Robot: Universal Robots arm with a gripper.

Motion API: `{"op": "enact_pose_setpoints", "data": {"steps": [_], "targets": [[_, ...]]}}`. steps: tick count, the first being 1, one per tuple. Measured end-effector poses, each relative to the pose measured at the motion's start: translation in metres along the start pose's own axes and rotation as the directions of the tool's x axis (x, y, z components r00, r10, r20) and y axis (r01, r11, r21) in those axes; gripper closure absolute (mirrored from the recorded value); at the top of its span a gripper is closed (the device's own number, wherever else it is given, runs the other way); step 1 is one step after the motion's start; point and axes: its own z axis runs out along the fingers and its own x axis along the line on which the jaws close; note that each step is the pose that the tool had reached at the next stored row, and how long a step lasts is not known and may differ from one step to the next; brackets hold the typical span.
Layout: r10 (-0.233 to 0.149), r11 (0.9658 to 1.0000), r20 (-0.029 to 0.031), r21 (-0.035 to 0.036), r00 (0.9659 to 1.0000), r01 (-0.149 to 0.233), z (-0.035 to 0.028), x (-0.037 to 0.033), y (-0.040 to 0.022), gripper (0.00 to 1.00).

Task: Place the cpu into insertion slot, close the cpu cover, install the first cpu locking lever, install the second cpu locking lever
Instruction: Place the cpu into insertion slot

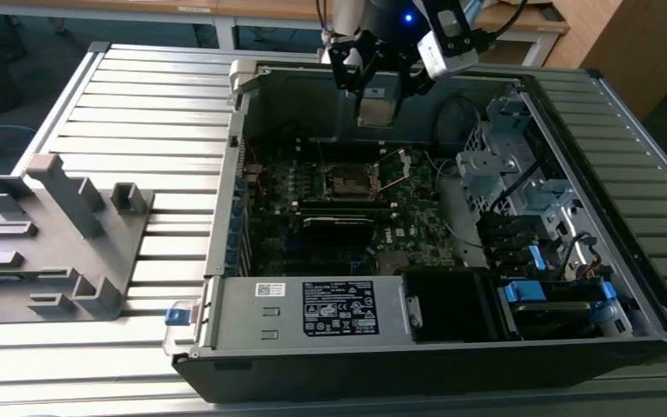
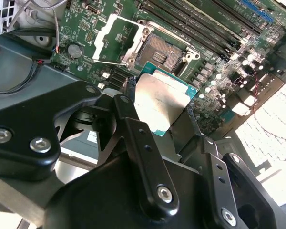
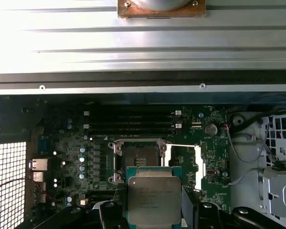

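You are seeing the gripper [image 1: 378, 109] hanging over the open case [image 1: 426, 373] in the exterior view. Both wrist views are showing it clamping the chip [image 3: 154, 200] clear of the bare socket [image 3: 137, 160], cover [image 3: 198, 162] lifted.

A ribbed metal table [image 1: 136, 95] stands before wooden desks [image 1: 258, 8] on a dark blue floor [image 1: 32, 30].

A: The cpu [image 3: 154, 198]?
B: Silver-grey face, green rim.
A: The motherboard [image 3: 66, 157]?
B: Dark green, silver-speckled.
A: The insertion slot [image 3: 137, 160]?
B: Dark, silver-rimmed.
A: The cpu cover [image 3: 198, 164]?
B: Bright silver.
A: The table [image 1: 136, 113]?
B: Pale grey, ribbed stripes.
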Motion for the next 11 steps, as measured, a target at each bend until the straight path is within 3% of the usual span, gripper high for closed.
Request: {"op": "enact_pose_setpoints", "data": {"steps": [11], "targets": [[0.0, 1.0, 0.0001, -0.0003, 1.0, 0.0, 0.0034, -0.0001, -0.0003, 0.46]]}}
